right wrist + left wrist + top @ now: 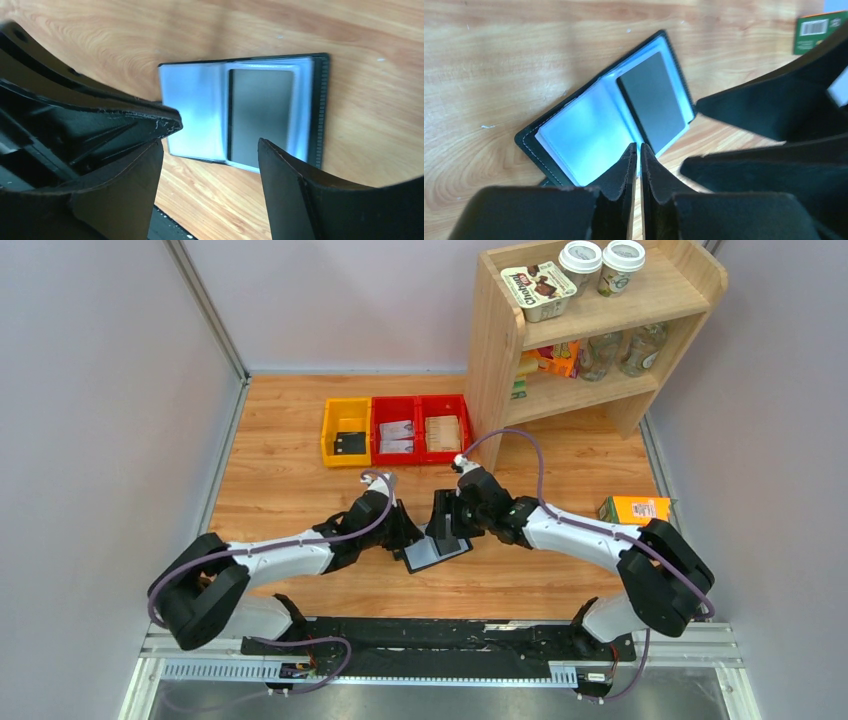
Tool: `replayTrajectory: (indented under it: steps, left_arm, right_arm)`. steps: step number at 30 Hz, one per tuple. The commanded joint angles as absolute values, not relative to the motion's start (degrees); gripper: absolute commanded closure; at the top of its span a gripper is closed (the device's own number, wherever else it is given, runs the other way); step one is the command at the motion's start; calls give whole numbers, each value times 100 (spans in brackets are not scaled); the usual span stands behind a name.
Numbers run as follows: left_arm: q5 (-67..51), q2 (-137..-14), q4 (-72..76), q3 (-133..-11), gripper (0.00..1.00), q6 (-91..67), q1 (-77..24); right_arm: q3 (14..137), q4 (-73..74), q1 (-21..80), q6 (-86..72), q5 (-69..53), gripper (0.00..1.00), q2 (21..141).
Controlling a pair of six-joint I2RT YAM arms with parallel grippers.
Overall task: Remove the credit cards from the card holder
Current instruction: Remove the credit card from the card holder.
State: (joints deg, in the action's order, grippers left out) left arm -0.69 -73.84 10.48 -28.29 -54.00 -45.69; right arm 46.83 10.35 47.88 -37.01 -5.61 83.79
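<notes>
Card holder (437, 552) lies open on the table (300, 490), one black card (656, 100) sleeved inside. Left gripper (638, 150), pressed nearly together, sits at its edge; right gripper (219, 134) hovers spread above. Loosely pinned, it could drag along.

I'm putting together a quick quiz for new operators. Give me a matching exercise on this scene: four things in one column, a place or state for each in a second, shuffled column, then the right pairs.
Things:
1. card holder
2. black card
3. left claw
4. right claw

States:
A. open, pointed at the card holder
B. lying flat, spread open
C. closed
D. tucked inside the card holder

Pairs: 1-B, 2-D, 3-C, 4-A
</notes>
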Motion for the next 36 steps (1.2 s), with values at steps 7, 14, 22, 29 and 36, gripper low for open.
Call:
replayTrajectory:
  steps: [7,14,22,29,36]
  left_arm:
    - [-255,-8139,1582,-2699,88,-5783,-4597]
    - [-185,-8130,1608,-2461,88,-5950,-4597]
    - [-150,-8016,1573,-2417,88,-5950,-4597]
    - [-106,-7980,1424,-2443,88,-5933,-4597]
    - [-44,-7858,1275,-2496,88,-5871,-4597]
  right_arm:
    - [4193,405,4316,-3621,-817,30,8297]
    - [4131,141,4307,-3595,-1055,34,8534]
    - [4096,237,4307,-3630,-870,35,8640]
    - [4122,395,4307,-3516,-703,34,8429]
    - [4113,325,4307,-3568,-782,34,8472]
